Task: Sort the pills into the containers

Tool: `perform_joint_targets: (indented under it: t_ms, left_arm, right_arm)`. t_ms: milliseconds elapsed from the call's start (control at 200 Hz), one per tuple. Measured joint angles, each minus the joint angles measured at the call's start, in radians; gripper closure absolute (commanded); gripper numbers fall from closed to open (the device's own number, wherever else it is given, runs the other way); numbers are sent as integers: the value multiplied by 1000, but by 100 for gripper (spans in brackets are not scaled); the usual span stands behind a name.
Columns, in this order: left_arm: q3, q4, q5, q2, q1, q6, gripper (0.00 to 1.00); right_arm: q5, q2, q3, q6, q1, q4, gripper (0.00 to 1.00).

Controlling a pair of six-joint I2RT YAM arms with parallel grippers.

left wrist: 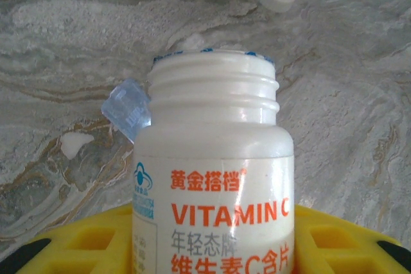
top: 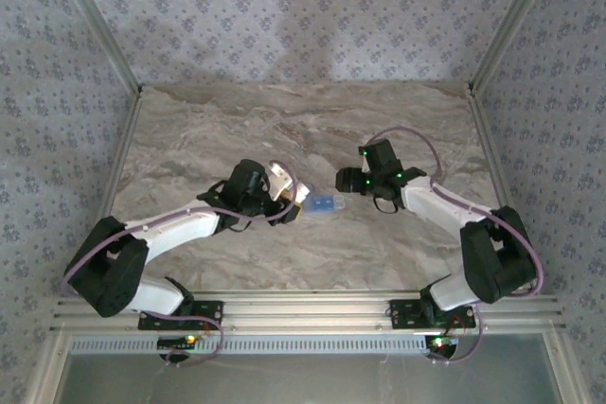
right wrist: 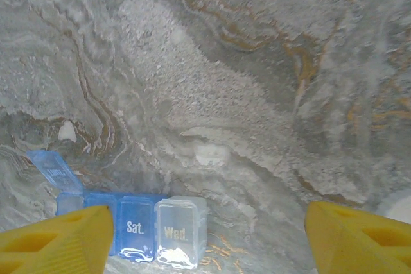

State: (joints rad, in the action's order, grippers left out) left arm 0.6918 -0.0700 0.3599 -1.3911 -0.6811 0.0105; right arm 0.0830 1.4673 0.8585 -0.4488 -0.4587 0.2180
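1. A marble-patterned table (top: 312,120) carries the whole job. Its working zone is dead centre in the overhead view, where both arms converge.

2. The left gripper (top: 277,186) reaches in from 8 o'clock, its jaws clamped round an uncapped white-and-orange vitamin bottle (left wrist: 212,158). The bottle's mouth points towards the box. Whether any tablets remain inside cannot be told.

3. The right gripper (top: 348,181) hangs at about 1 o'clock of the box. Its yellow fingers (right wrist: 58,239) are spread wide and hold nothing.

4. The pill box (right wrist: 148,226), a translucent blue strip, lies on the table between the two grippers, at 7 o'clock in the right wrist view. Its "Sat." and "Wed." lids are down.

5. One flipped-up lid (right wrist: 54,168) stands open at the box's 9 o'clock end, just beside the bottle's shoulder in the left wrist view.

6. A white fleck (right wrist: 66,131) lies on the marble at 12 o'clock of that lid. It could be a tablet or only veining.

The step in hand looks like tipping tablets into the open compartment. To do it well:
- Bring the bottle mouth squarely over that cell and close above it.
- Tilt slowly, so that tablets drop singly rather than spill across the table.
- Let the right fingers close lightly across the box's narrow sides, clear of the raised lid, so the light strip cannot skid.
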Motion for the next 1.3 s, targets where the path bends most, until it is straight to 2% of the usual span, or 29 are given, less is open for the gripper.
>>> perform_joint_targets:
  t_ms: [400,1299]
  left_arm:
    - [5,76,-33,-63,-1,14,100]
    - [123,181,-41,-156,-49,9,100]
  right_arm:
    - [-17,117,31,0,-31,39,23]
    - [-14,134,31,-3,-48,37,24]
